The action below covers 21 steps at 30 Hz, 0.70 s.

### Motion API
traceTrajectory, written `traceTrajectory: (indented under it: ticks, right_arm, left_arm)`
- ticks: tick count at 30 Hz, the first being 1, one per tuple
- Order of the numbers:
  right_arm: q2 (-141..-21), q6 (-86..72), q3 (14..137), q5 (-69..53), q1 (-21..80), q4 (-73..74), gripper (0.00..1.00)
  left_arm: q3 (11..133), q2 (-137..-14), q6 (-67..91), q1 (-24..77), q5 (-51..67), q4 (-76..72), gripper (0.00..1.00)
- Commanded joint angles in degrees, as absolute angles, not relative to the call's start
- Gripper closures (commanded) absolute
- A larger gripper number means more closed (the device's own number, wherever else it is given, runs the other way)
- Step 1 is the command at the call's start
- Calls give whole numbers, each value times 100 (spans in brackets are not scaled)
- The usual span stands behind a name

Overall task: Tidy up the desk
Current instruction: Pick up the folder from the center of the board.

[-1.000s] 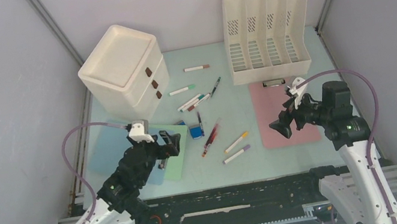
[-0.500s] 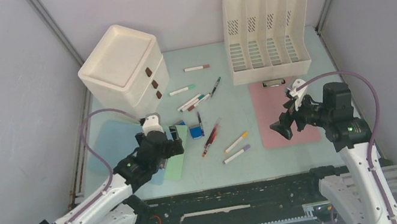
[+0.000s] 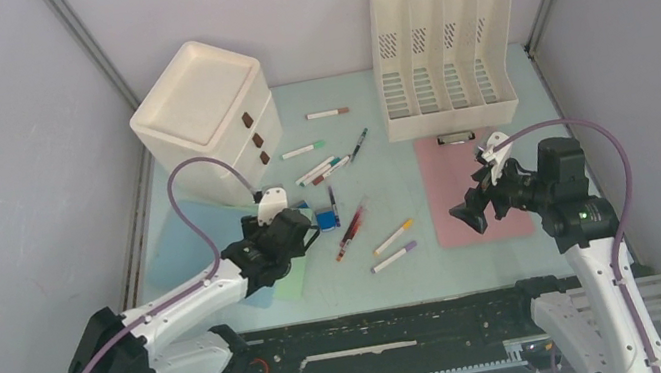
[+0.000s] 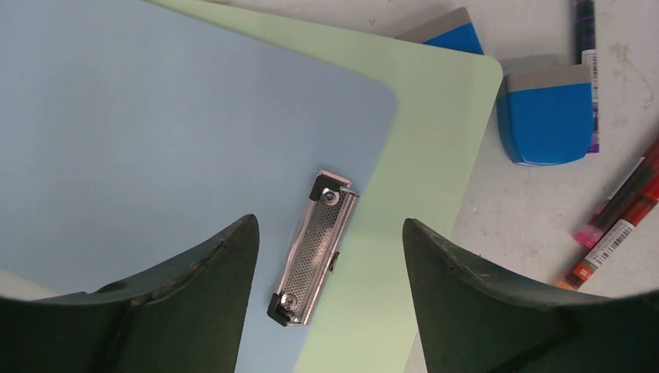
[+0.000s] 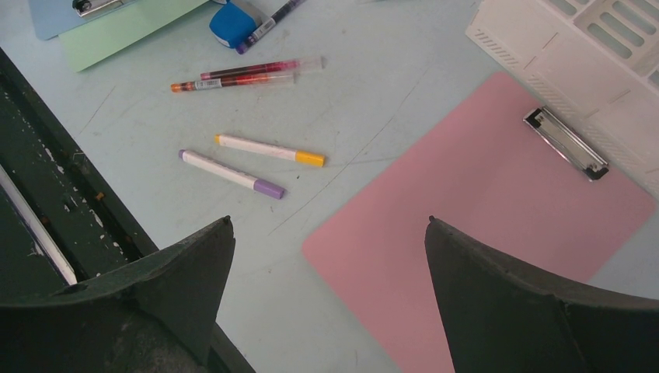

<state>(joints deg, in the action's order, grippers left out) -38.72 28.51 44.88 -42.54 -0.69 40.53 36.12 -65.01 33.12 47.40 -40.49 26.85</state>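
Left gripper [image 4: 328,224]: jaws apart, empty, hanging over the blue clipboard [image 4: 155,116] at its metal clip [image 4: 315,247]. Right gripper [image 5: 329,220]: jaws wide apart, empty, well to the right of the blue clipboard. Desk [image 3: 395,171] spreads flat beneath the blue clipboard, stretching far to its right.

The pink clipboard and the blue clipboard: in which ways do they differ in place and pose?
The pink clipboard lies on the right, directly on the desk; the blue clipboard lies on the left, over a green board. The pink one's clip is at its far edge, near the file rack; the blue one's clip is at the edge above the green board. Both lie flat and carry a metal clip.
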Motion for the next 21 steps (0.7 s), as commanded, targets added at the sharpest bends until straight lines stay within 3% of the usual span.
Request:
traceTrajectory:
  ticks: [1, 6, 9, 21]
  right_arm:
    - [-3821, 2952, 4509, -4368, -36, 4041, 0]
    - [-3820, 2962, 4500, -4377, -10, 4035, 0]
    - [-3828, 2961, 4496, -4382, -16, 4042, 0]
    - [-3816, 2973, 4498, -4403, -17, 4065, 0]
  left_arm:
    - [3372, -6561, 3461, 4547, -3727, 2315, 28]
    - [3057, -6443, 3539, 4452, -3490, 2213, 50]
    - [2942, -6382, 3553, 4447, -3370, 2161, 57]
    - [2970, -6771, 3366, 4311, -3212, 1917, 67]
